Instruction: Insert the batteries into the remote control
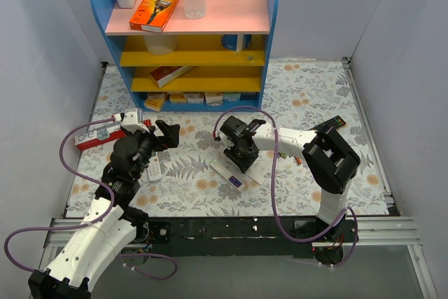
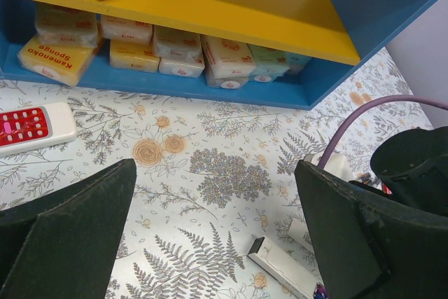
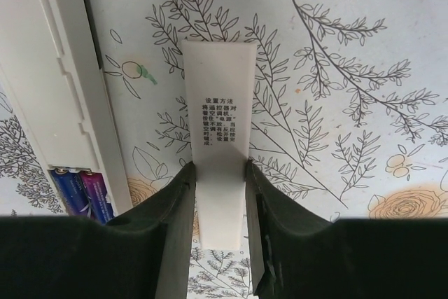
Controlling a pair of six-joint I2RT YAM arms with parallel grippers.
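My left gripper (image 2: 215,173) hangs released, its matte black fingers wide apart over the floral-print counter (image 2: 231,131), facing yellow sponge packs (image 2: 52,61) labelled "Kamenoko Sponge" in the blue shelf (image 2: 364,5). The remote control (image 3: 63,89), slim white moulded plastic, lies on the counter close beside the right gripper (image 3: 218,173), with two glossy purple batteries (image 3: 84,190) seated in its open bay. I see that gripper clenched on a flat white cover (image 3: 217,103) printed with small Chinese text.
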